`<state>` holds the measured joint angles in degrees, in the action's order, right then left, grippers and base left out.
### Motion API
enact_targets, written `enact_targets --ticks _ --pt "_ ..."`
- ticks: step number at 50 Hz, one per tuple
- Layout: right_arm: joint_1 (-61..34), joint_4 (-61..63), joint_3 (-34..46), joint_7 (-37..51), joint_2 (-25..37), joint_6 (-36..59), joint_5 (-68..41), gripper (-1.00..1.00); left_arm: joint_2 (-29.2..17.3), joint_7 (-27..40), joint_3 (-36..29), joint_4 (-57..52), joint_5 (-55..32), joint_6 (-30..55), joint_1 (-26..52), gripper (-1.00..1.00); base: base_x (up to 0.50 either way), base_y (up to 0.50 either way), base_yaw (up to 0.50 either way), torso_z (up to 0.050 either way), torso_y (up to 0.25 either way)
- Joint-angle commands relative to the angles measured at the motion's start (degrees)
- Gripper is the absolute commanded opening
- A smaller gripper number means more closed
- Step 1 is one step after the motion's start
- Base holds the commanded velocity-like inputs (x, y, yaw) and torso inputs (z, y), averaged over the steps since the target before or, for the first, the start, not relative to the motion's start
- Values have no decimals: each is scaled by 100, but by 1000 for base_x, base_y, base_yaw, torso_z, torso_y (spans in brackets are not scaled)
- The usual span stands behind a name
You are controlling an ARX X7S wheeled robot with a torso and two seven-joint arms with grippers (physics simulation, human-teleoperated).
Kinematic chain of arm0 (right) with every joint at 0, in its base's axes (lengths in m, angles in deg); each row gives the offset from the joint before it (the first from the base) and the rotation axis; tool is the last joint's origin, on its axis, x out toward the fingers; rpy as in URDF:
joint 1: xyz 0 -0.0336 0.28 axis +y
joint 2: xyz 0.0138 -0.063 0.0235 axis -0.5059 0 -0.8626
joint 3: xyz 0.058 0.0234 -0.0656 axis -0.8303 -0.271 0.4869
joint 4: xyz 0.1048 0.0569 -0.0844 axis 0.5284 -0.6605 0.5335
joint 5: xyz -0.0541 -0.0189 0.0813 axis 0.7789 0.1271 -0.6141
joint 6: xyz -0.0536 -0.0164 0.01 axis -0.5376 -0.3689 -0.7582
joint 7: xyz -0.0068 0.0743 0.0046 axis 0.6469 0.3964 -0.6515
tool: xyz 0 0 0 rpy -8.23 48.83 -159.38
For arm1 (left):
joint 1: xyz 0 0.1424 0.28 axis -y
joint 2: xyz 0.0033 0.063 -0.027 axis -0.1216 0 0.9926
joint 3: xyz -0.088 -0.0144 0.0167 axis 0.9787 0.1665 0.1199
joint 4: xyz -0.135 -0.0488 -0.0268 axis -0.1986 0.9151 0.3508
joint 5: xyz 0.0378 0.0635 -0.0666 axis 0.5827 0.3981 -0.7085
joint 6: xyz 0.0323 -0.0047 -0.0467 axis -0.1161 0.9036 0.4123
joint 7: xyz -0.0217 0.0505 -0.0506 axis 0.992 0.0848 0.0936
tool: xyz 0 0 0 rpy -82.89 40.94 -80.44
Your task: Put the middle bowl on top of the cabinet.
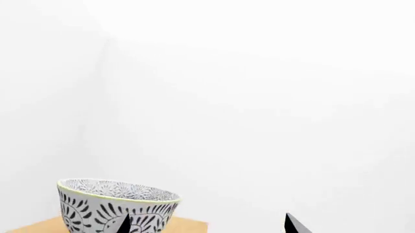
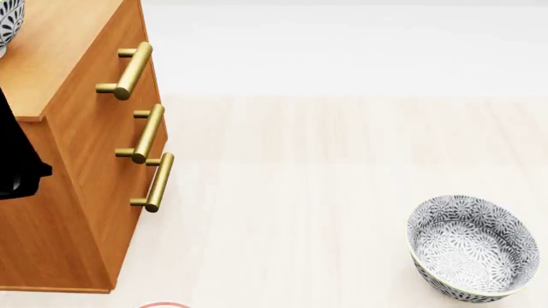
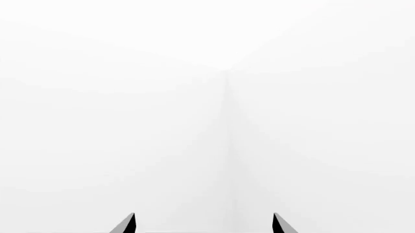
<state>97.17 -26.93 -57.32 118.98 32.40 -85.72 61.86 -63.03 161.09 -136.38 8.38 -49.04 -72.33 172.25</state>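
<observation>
Left wrist view: our left gripper (image 1: 209, 227) spread wide, empty, in front of the middle bowl (image 1: 118, 206) standing upright on the cabinet (image 2: 60, 45).
We count one other bowl (image 2: 473, 249) on the floor, three brass handles (image 2: 128, 70); right gripper (image 3: 203, 226) likewise open, holding nothing.
</observation>
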Motion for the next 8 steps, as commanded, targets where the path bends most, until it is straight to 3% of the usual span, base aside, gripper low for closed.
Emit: enact_targets --ticks 1,8 --pt "-4 26 17 -4 22 55 15 100 -148 177 262 -243 1082 195 -1040 100 0 0 0 0 0" --pt "-2 17 10 -14 45 70 -1 100 -543 210 1423 -782 2148 907 -2410 100 0 0 0 0 0"
